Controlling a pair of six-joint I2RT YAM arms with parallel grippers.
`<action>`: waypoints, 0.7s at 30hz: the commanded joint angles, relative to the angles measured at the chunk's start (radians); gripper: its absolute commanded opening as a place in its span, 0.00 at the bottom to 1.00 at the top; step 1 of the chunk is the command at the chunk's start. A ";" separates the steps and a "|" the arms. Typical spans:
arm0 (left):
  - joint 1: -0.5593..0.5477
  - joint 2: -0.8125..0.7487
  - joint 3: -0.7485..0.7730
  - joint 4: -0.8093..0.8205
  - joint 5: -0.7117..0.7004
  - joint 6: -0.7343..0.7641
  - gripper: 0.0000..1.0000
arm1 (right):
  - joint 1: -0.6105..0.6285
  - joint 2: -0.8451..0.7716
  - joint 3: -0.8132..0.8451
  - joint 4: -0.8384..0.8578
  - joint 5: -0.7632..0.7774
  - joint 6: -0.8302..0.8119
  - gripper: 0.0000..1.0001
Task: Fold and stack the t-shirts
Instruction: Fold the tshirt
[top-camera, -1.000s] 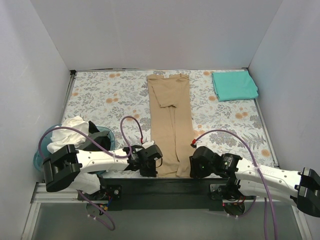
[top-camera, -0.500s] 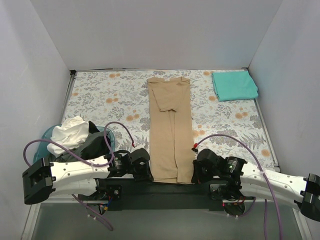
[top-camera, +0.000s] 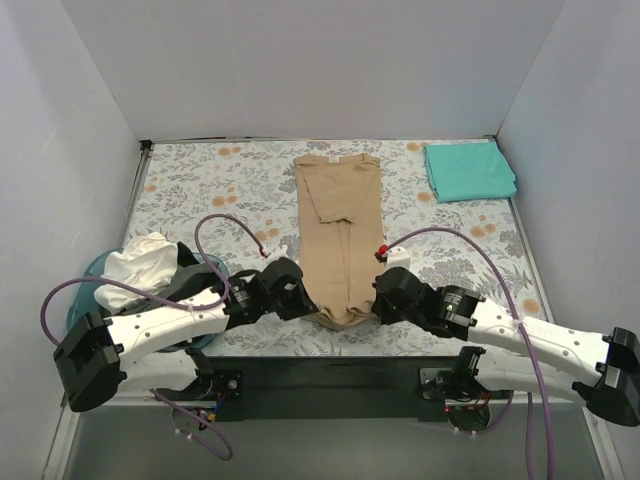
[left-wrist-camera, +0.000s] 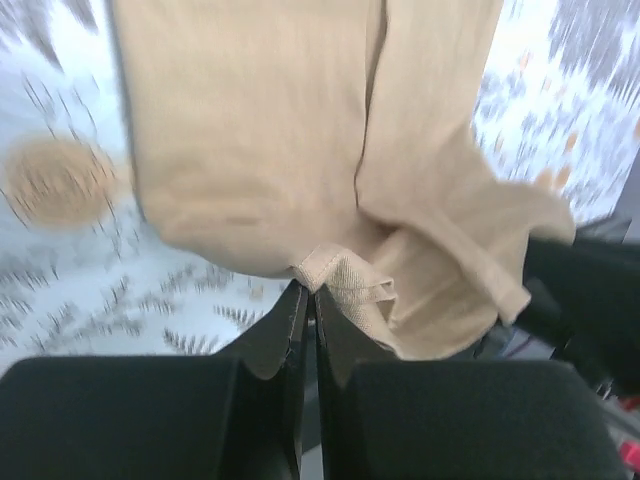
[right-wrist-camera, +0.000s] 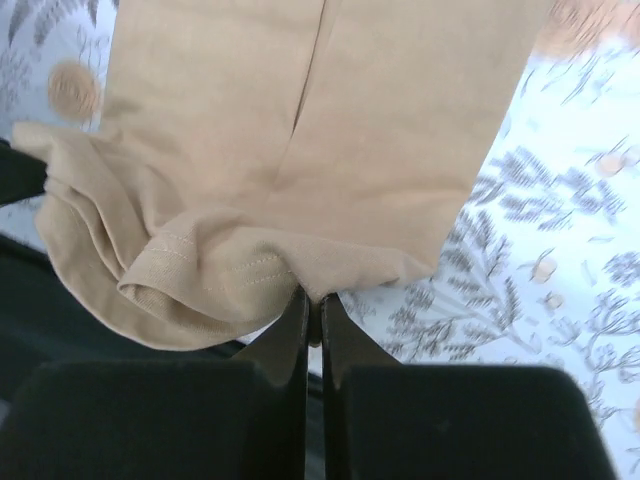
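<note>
The tan t-shirt (top-camera: 340, 225) lies folded into a long narrow strip down the middle of the floral table. My left gripper (top-camera: 308, 303) is shut on its near left hem corner (left-wrist-camera: 318, 270). My right gripper (top-camera: 378, 300) is shut on its near right hem corner (right-wrist-camera: 310, 282). Both hold the near hem lifted off the table, so the cloth sags and bunches between them. The teal t-shirt (top-camera: 469, 170) lies folded at the far right corner. The white t-shirt (top-camera: 140, 262) is crumpled in the blue basket at the left.
The blue round basket (top-camera: 85, 292) stands at the near left with the white shirt and a dark cloth (top-camera: 188, 278) in it. White walls close in the table on three sides. The black base bar (top-camera: 330, 375) runs along the near edge.
Both grippers have closed on the tan shirt's near hem corners and carried them up and away from the near edge, shortening the strip and bunching its near end.
</note>
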 joint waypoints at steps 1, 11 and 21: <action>0.118 0.039 0.077 0.047 -0.023 0.097 0.00 | -0.029 0.085 0.111 0.052 0.191 -0.089 0.01; 0.323 0.277 0.309 0.096 0.027 0.238 0.00 | -0.326 0.355 0.301 0.301 -0.025 -0.359 0.01; 0.435 0.487 0.488 0.120 0.094 0.291 0.00 | -0.466 0.549 0.455 0.329 -0.113 -0.429 0.01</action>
